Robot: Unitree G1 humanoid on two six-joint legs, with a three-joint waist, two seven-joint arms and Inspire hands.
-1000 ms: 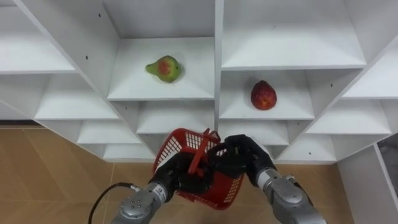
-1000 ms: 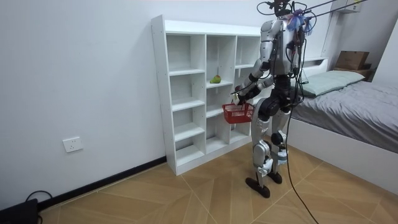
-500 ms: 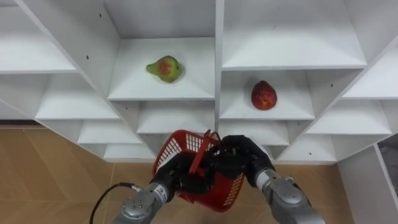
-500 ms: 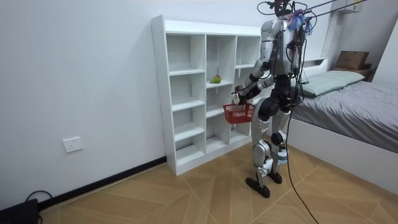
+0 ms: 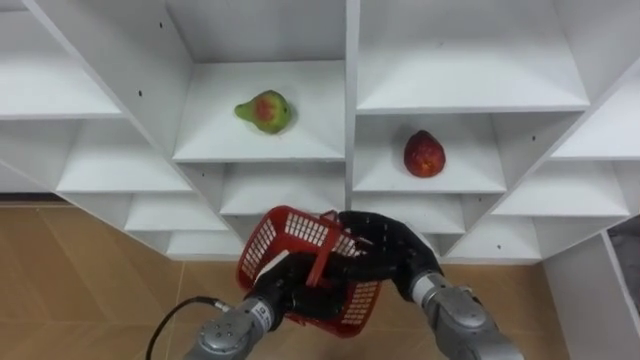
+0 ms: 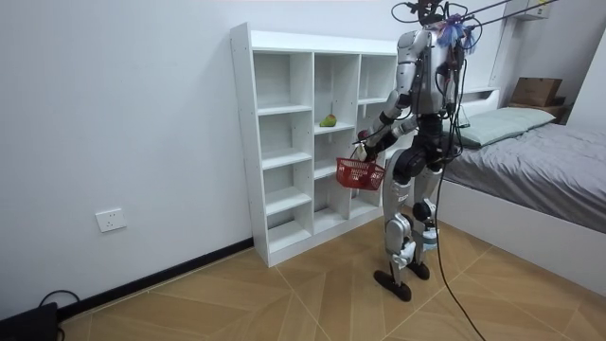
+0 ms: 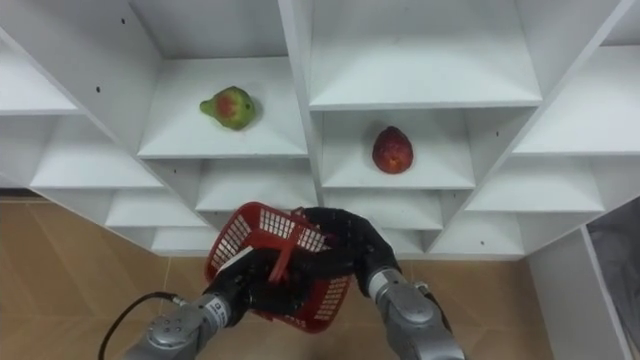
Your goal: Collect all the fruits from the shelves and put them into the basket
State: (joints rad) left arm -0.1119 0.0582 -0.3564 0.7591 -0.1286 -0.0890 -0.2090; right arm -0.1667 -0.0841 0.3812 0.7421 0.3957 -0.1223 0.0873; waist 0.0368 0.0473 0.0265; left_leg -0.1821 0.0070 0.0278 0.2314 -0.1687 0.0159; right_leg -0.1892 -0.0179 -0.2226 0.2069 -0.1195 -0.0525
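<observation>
robot: stands facing white closet [image 6: 284, 142] | red basket [image 6: 360, 173]: held before it | pear [image 6: 328, 120]: on shelf

We see a red plastic lattice basket [image 5: 300, 250], a closet [image 5: 350, 60] of smooth matt white board, a wood-grain floor [image 5: 80, 290] with a soft sheen, a smooth-skinned pear [image 5: 264, 110] and a slightly glossy red fruit [image 5: 424, 153].

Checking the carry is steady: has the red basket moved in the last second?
Yes. The red basket has swung slightly toward the robot's left and tipped, judged against the closet's central upright, which stays put.
</observation>
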